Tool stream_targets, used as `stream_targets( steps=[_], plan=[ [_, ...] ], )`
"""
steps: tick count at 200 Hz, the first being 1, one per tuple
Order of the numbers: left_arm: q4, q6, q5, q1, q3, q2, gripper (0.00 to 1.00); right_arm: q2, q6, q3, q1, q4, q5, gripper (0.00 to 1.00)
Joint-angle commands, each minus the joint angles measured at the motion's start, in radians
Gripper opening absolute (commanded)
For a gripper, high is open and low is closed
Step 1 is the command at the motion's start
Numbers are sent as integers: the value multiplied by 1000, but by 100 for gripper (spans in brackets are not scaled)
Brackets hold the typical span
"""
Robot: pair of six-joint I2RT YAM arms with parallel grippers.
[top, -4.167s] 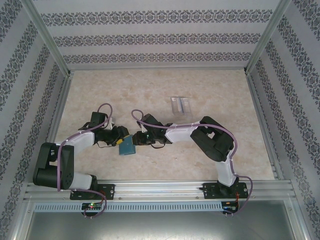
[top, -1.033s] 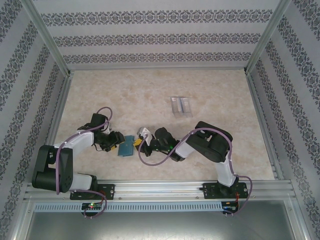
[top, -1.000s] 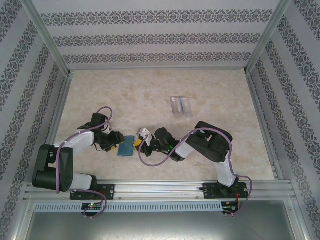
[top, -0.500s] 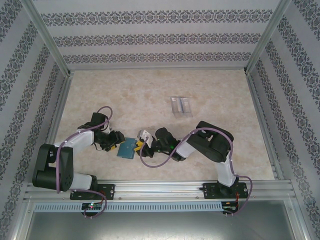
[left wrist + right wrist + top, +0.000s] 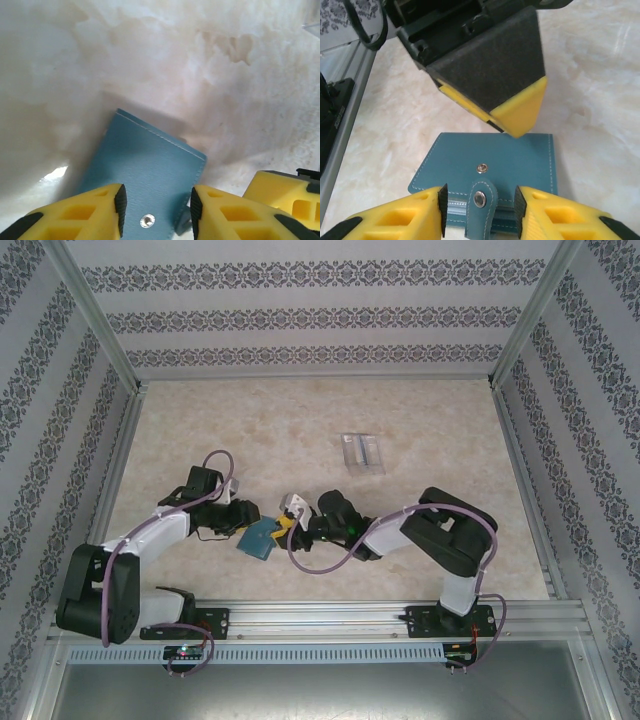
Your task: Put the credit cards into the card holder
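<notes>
The teal card holder (image 5: pixel 260 538) lies folded on the table between both arms. My left gripper (image 5: pixel 246 524) stands over its left side, jaws apart, with the holder's face (image 5: pixel 150 175) and a metal snap showing between its fingertips (image 5: pixel 156 210). Both left fingertips hang over the holder. My right gripper (image 5: pixel 479 210) is open, its pads on either side of the unfastened strap (image 5: pixel 481 197) and clear of it. The credit cards are hidden. Thin pale layers show at the holder's near edge (image 5: pixel 452 207), and I cannot tell what they are.
A clear plastic stand (image 5: pixel 361 451) sits on the table beyond the arms, to the right of centre. Patterned walls enclose the marbled table on three sides. The metal rail runs along the near edge.
My right gripper has opened and let go of the holder. The left jaws have narrowed and the left gripper has moved right over the holder. The right arm's elbow has swung right.
</notes>
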Motion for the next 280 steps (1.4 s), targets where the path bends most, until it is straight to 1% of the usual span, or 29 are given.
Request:
stream_targets(
  steps=[1, 10, 26, 36, 54, 72, 98, 118, 142, 166, 193, 213, 224, 234, 244, 267, 280],
  plan=[
    [-48, 4, -15, -22, 2, -37, 39, -70, 72, -7, -13, -32, 105, 45],
    [-67, 2, -10, -27, 12, -43, 38, -95, 104, -15, -13, -43, 157, 46],
    [-106, 19, -1, -52, 37, -57, 37, -141, 150, -39, -13, -40, 257, 51],
    [-127, 39, -7, -72, 51, -65, 37, -160, 155, -48, -15, -37, 276, 51],
    [-159, 59, -31, -104, 75, -50, 37, -191, 137, -52, -19, -38, 268, 52],
    [-179, 70, -12, -120, 101, -13, 37, -208, 139, -55, -26, -35, 254, 52],
    [-192, 76, -29, -147, 122, 5, 35, -204, 135, -52, -33, -33, 212, 52],
    [-229, 91, -46, -155, 144, 33, 34, -206, 144, -61, -34, -25, 206, 52],
    [-231, 99, -37, -175, 157, 66, 32, -203, 137, -59, -36, -23, 176, 52],
    [-239, 112, -34, -199, 182, 104, 32, -212, 138, -65, -36, -23, 177, 52],
    [-250, 121, -62, -200, 198, 139, 32, -216, 129, -67, -36, -26, 167, 52],
    [-254, 123, -63, -200, 204, 157, 32, -223, 127, -74, -36, -27, 174, 52],
    [-259, 127, -68, -201, 209, 165, 34, -225, 124, -76, -36, -27, 174, 52],
    [-271, 129, -87, -200, 215, 169, 44, -225, 121, -78, -38, -27, 174, 52],
    [-279, 130, -102, -200, 217, 167, 49, -227, 120, -81, -38, -27, 172, 52],
    [-280, 129, -108, -200, 216, 160, 49, -233, 119, -85, -38, -27, 174, 52],
    [-275, 129, -98, -201, 217, 163, 43, -235, 116, -85, -39, -29, 175, 52]
  ],
)
